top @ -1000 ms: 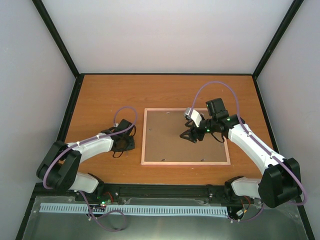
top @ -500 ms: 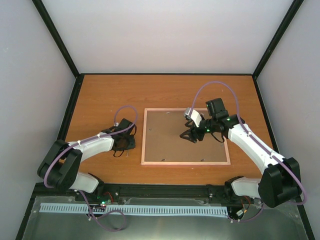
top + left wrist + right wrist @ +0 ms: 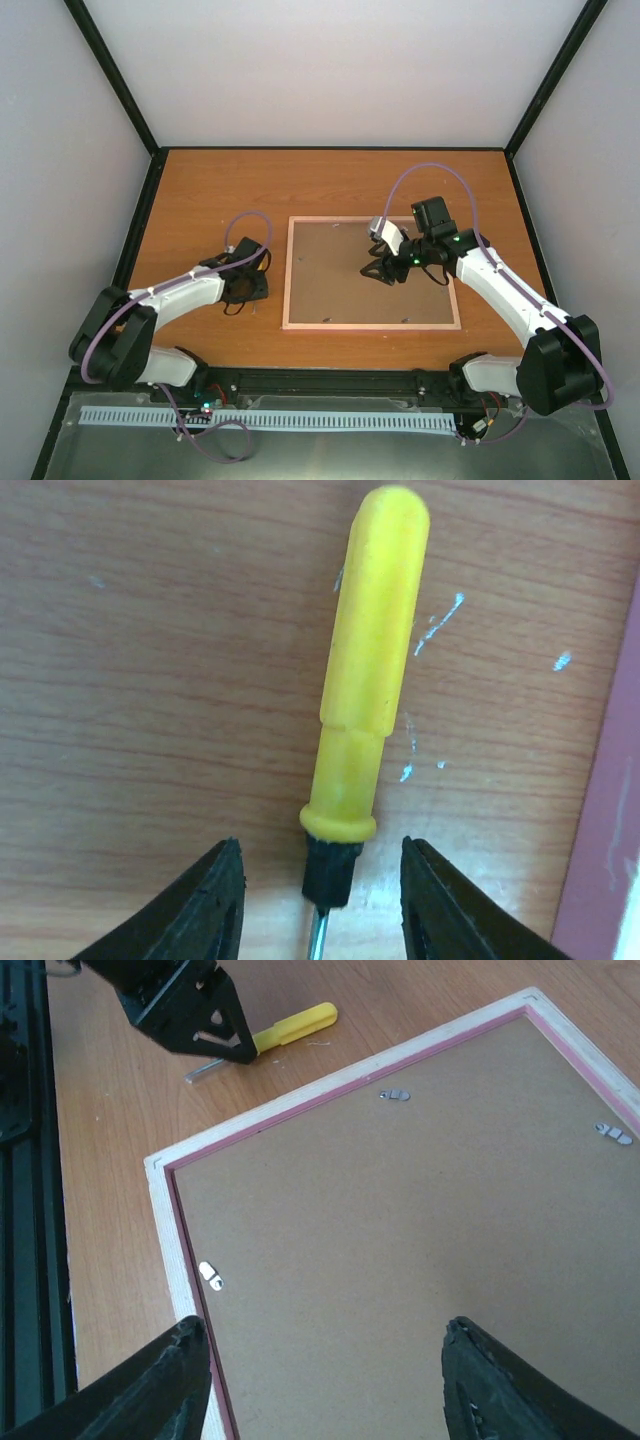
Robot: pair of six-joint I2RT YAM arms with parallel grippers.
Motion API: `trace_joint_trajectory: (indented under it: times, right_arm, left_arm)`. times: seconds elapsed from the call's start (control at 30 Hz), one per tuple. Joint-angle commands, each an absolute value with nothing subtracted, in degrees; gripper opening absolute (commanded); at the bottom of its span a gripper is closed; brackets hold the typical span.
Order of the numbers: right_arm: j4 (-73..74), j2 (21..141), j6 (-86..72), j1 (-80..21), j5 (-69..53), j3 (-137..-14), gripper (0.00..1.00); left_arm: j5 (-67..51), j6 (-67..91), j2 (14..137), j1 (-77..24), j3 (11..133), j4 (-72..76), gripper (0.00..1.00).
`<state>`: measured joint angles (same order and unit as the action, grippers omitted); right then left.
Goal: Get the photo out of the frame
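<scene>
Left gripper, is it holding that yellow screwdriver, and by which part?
Nothing is held. The left gripper is open, straddling the screwdriver near its black collar without touching it.

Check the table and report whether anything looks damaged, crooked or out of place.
Nothing is broken or spilled. The frame lies face down, square to the table. Only small white flecks mark the wood beside the yellow screwdriver; scratches or paint, I cannot tell.

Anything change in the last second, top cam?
Only the left arm shifted: its elbow sagged slightly toward the near-left corner, while the left gripper opened wider over the yellow screwdriver. Nothing grasped; the screwdriver released. Right gripper, open above the backing board, and the frame are unchanged.
</scene>
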<state>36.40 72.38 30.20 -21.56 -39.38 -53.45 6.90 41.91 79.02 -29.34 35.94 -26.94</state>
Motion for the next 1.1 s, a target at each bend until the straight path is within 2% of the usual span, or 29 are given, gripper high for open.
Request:
trace_joint_trajectory:
  times: [0.0, 0.13, 0.37, 0.5, 0.63, 0.8, 0.83, 0.93, 1.07]
  right_arm:
    - [38.1, 71.8, 33.8, -21.7, -39.4, -53.2, 0.58]
    - [43.7, 70.9, 40.5, -23.8, -34.3, -53.9, 0.54]
    - [48.6, 67.9, 46.4, -34.9, -16.4, -46.9, 0.52]
    - [49.1, 68.0, 47.7, -37.6, -12.4, -42.5, 0.52]
    - [49.5, 69.0, 49.2, -38.8, -11.4, -39.9, 0.53]
    - [46.1, 70.0, 48.3, -39.2, -8.3, -37.7, 0.49]
    - [45.8, 70.5, 48.3, -39.3, -8.1, -37.4, 0.48]
    - [43.6, 71.3, 47.8, -39.4, -6.1, -36.1, 0.45]
    - [41.6, 72.5, 47.3, -39.5, -4.5, -34.7, 0.35]
  left_arm:
    - [9.0, 39.8, 74.7, -28.8, 41.4, -32.1, 0.45]
    - [10.2, 32.6, 71.5, -28.8, 46.0, -29.2, 0.51]
    - [9.9, 28.0, 63.1, -28.8, 40.9, -10.2, 0.89]
    - [17.0, 32.5, 60.9, -28.8, 35.7, -2.4, 1.00]
    - [17.8, 31.6, 63.8, -28.8, 35.4, -2.2, 1.00]
    - [15.1, 30.6, 67.8, -28.9, 38.2, -5.8, 0.99]
    - [14.4, 29.8, 67.2, -28.9, 37.7, -5.2, 0.96]
    - [7.5, 23.6, 62.2, -29.0, 33.1, 1.9, 0.79]
    - [2.5, 22.2, 53.6, -29.2, 26.3, 10.2, 0.72]
